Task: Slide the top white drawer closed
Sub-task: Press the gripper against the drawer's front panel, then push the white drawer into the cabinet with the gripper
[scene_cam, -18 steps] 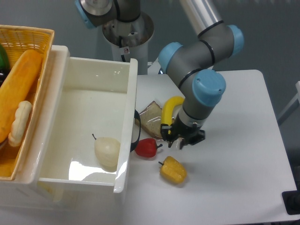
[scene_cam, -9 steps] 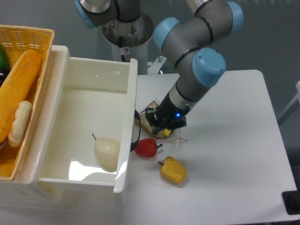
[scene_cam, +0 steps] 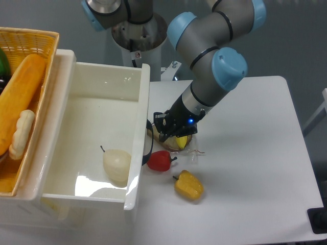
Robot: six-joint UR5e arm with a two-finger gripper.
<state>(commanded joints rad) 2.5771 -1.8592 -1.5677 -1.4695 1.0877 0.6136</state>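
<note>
The top white drawer (scene_cam: 97, 133), a deep, glossy white plastic box with smooth walls, stood pulled well out at the left side of the table (scene_cam: 255, 168), its open top facing the camera. Light glared off its floor near the front corner. A thin black curved handle (scene_cam: 149, 143) showed against its front panel, on the side facing the arm. Inside, a pale pear-shaped fruit (scene_cam: 117, 166) with a short stem lay near the front wall.

Just left of the drawer sat a yellow wicker basket (scene_cam: 30, 43) holding a long orange loaf (scene_cam: 18, 99) and a smaller pale piece (scene_cam: 20, 133).

On the white tabletop beside the front panel, a red pepper (scene_cam: 160, 161) rested close below the handle, with a yellow pepper (scene_cam: 189, 185) a little farther out. The gripper (scene_cam: 168, 133) hung low just beside the front panel near the handle, over a slice of bread (scene_cam: 154, 133) and a yellow banana (scene_cam: 181, 141) largely hidden beneath it. Its dark fingers were closed. The grey-and-blue arm (scene_cam: 214, 61) rose up and away behind it.
</note>
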